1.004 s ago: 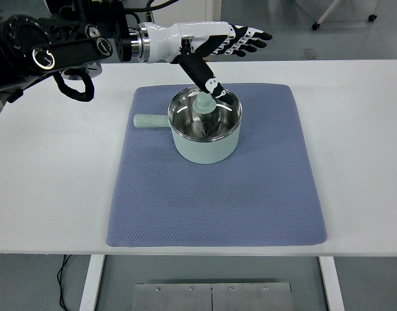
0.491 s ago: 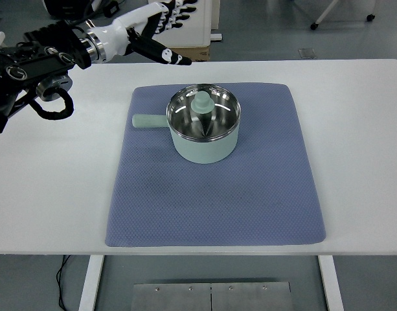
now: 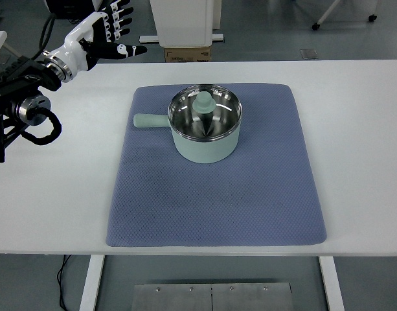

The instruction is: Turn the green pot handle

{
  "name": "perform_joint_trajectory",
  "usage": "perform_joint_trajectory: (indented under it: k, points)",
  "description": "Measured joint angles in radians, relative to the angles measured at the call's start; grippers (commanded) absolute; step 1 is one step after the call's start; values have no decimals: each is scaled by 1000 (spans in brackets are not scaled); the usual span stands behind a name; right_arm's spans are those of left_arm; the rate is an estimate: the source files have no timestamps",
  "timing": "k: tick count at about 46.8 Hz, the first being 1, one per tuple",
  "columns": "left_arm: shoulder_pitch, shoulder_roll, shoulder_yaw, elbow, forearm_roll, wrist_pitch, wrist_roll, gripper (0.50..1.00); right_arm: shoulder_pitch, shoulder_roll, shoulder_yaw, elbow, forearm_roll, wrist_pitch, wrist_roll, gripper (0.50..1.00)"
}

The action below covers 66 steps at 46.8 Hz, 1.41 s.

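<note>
White desk [image 3: 49,194] filled most of the view, carrying a blue-grey quilted fabric mat [image 3: 217,194] that probably served to cushion the cookware and keep it from sliding. Centred toward the mat's far half sat the pale green metal pot [image 3: 204,126] with a shiny steel interior and a lid with a green knob [image 3: 203,101] resting on it. Its stubby green pot handle [image 3: 149,120] pointed toward the left arm's side, raised above the mat. Left robot hand [image 3: 104,35], white with black fingertips, hung above the desk's far left corner, well apart from the pot, fingers spread and holding nothing. No right arm showed.
</note>
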Motion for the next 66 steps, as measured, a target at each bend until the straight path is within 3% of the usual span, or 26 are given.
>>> perform_joint_trajectory:
  k: [14, 28, 44, 66]
  points:
    - [109, -8, -179, 37, -85, 11, 65, 1000, 0, 0, 0, 0, 0, 0, 0, 1000]
    - [202, -103, -321, 170, -92, 13, 68, 1000, 0, 0, 0, 0, 0, 0, 0, 1000]
    - [255, -151, -462, 196, -98, 13, 68, 1000, 0, 0, 0, 0, 0, 0, 0, 1000]
    - [286, -231, -549, 204, -99, 37, 68, 1000, 0, 0, 0, 2, 0, 0, 0, 1000]
